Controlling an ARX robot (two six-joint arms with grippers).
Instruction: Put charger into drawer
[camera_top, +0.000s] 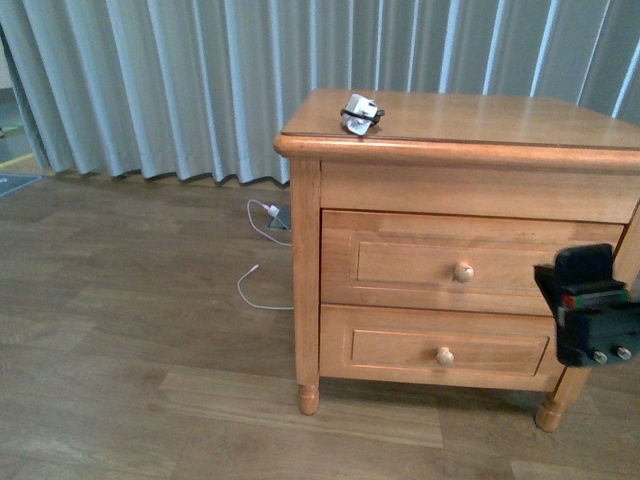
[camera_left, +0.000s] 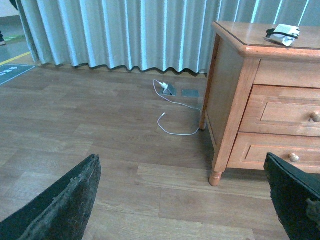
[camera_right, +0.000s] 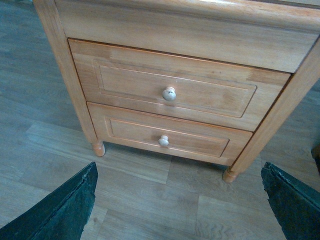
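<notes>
From the front we see the charger (camera_top: 361, 113) on the nightstand (camera_top: 480, 120) top, by its front edge, above the closed drawer (camera_top: 400, 262); the left wrist view shows the left gripper (camera_left: 180, 162) with fingers wide apart, the right wrist view the right gripper (camera_right: 178, 170) likewise.

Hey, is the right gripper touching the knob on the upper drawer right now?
Apart. The right wrist view shows the knob of the upper drawer well ahead of the right gripper, whose open jaws touch nothing.
</notes>
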